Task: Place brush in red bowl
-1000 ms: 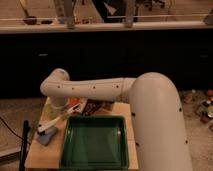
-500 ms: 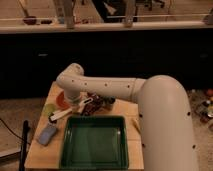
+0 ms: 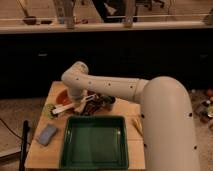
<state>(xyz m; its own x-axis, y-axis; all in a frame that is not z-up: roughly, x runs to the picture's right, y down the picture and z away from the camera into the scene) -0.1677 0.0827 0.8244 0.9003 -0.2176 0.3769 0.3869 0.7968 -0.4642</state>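
The cream-white brush (image 3: 67,107) lies slanted, its blocky head low at the left and its handle rising to the right, over the near edge of the orange-red bowl (image 3: 63,97). My gripper (image 3: 84,103) hangs below the arm's bend and is shut on the brush's handle, just right of the bowl. The arm hides the bowl's right part.
A large green tray (image 3: 94,142) fills the front of the wooden table (image 3: 135,137). A blue sponge (image 3: 47,134) lies at the front left. A light-green cup (image 3: 49,110) sits left of the brush head. A dark bowl (image 3: 106,102) stands right of my gripper.
My arm has swung back and to the right, carrying the brush from the table's left front up to the red bowl's edge.
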